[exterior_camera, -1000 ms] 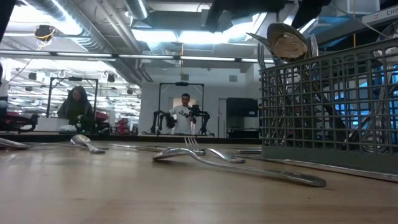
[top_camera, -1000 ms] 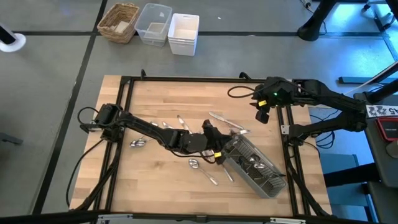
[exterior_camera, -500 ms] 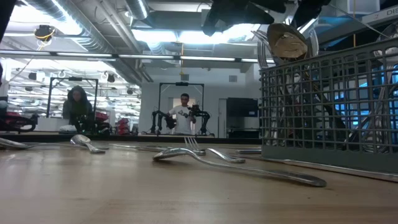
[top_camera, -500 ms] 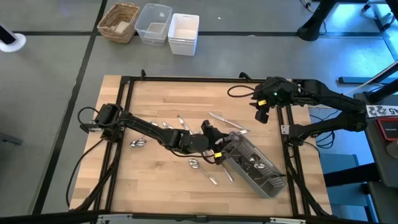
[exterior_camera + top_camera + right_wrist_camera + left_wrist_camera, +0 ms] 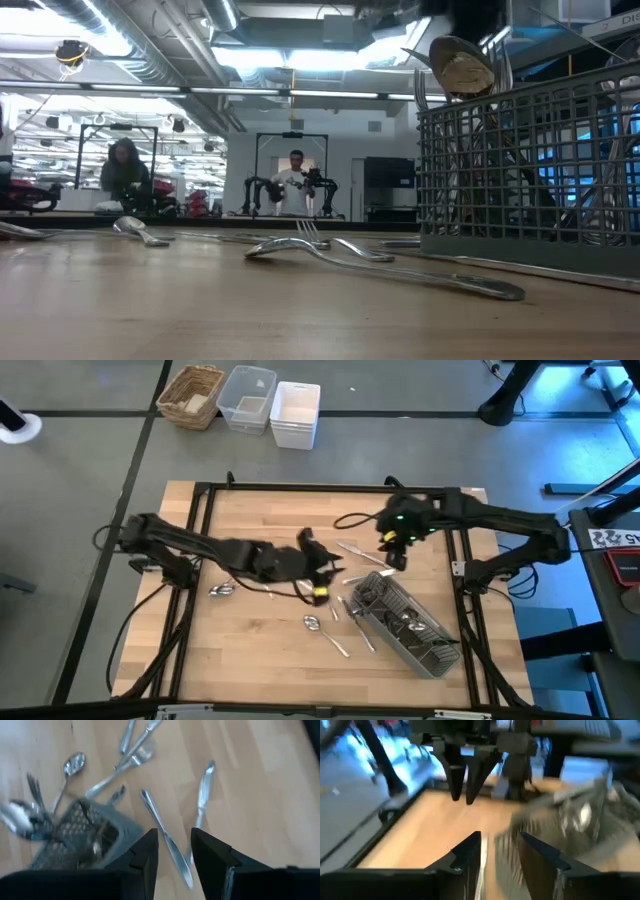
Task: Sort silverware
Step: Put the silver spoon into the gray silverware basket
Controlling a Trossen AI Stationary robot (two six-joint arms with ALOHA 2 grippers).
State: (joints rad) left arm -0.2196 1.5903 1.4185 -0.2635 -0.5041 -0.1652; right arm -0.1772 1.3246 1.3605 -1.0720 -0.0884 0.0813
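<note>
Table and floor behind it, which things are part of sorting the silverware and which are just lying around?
Part of the job:
loose silverware
grey caddy
spoon in the caddy

Just lying about:
wicker basket
clear tub
white bin

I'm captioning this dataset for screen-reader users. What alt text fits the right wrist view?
The right gripper, fingers apart and empty, hangs over a wooden table above two table knives. A grey caddy holding cutlery lies nearby, with a spoon and a fork loose beyond it.
</note>
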